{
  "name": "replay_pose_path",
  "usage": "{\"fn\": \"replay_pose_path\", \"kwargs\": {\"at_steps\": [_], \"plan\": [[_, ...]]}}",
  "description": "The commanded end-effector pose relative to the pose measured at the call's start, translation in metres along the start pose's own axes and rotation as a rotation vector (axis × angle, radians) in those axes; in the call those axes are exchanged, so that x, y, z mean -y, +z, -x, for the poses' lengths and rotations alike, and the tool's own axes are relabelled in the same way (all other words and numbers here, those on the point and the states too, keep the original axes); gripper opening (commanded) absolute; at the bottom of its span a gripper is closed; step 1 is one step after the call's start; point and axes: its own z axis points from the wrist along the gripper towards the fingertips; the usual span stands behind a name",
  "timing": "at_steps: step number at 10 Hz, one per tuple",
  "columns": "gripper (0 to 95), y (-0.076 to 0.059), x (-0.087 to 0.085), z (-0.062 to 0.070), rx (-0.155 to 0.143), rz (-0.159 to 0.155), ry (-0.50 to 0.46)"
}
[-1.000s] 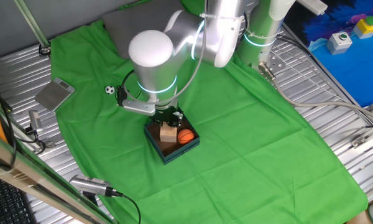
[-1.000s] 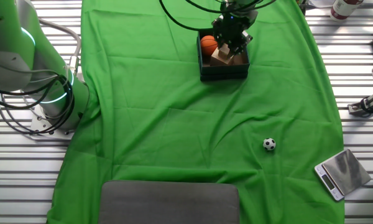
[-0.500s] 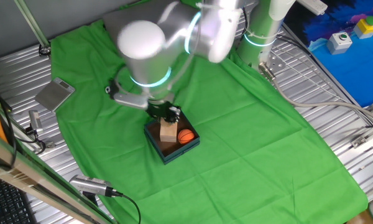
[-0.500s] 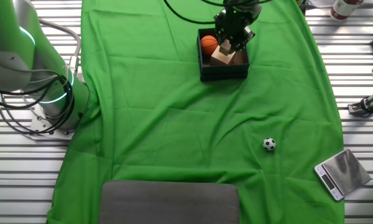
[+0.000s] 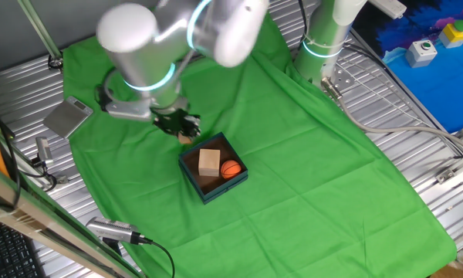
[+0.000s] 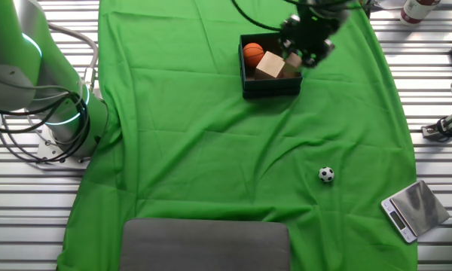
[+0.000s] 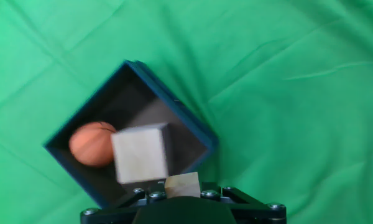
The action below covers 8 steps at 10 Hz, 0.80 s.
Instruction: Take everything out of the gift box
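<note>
Your gripper (image 5: pixel 179 128) is closed on a small tan piece (image 7: pixel 181 185), pinched between the fingers. It looks like light wood, though the hand view shows only its top edge above the gripper body.

The gift box (image 6: pixel 271 86) sits just beside the gripper, not under it. In the hand view it lies ahead of the fingers and a little to the left, turned so one corner points at you. From the fixed views the gripper hangs over the green cloth (image 6: pixel 211 150) right off one corner of the box, raised above its rim.

The box is small, square and shallow, with dark teal-blue walls and a darker brown floor. Two things are inside it. The wooden block (image 7: pixel 140 154), pale tan and roughly a cube, is the nearer one to your fingers and looks blurred in the hand view. The basketball (image 7: pixel 90 144), small and orange, lies touching or just beside the block, on the side farther from the gripper.

The soccer ball (image 6: pixel 326 175), tiny and black-and-white, rests on the cloth well apart from both gripper and box.
</note>
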Motion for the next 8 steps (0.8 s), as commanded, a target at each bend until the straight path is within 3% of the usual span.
{"fn": "replay_pose_path", "kwargs": {"at_steps": [1,4,8], "plan": [[0.0,0.001,0.021,-0.017,-0.001,-0.005,-0.064],[0.0,0.002,0.029,-0.027,-0.001,-0.010,-0.078],[0.0,0.002,0.029,-0.027,-0.018,-0.020,0.074]]}}
